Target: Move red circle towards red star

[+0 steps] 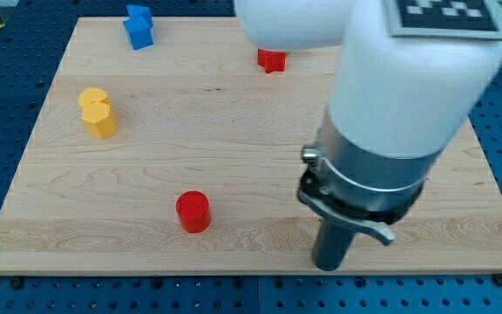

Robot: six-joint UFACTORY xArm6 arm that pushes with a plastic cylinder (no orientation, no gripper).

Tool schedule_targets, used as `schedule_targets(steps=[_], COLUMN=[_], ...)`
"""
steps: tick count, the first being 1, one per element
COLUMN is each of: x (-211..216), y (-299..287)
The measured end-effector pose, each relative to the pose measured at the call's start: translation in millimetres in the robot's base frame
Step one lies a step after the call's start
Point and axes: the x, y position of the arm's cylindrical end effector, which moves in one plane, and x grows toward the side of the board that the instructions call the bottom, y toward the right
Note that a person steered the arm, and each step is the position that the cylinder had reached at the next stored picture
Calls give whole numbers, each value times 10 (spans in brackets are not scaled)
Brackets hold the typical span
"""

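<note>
The red circle (193, 211) sits near the view's bottom, left of centre, on the wooden board (234, 131). The red star (271, 60) lies near the view's top, partly under the white arm. My tip (328, 264) rests on the board near the bottom edge, well to the right of the red circle and not touching it. The red star is far above both.
Two yellow blocks (98, 112) sit together at the view's left. Two blue blocks (138, 26) sit together at the top left. The white and grey arm body (390, 113) covers the view's right and top centre.
</note>
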Motion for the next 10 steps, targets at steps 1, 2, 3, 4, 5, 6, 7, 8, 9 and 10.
schedule_targets(steps=[1, 2, 3, 4, 5, 6, 7, 8, 9, 10], x=[-1, -5, -15, -77, -402, -417, -431, -595, -686, -730], y=[-345, -852, -1550, -1551, -1536, -1444, -1269, -1129, -1129, -1132])
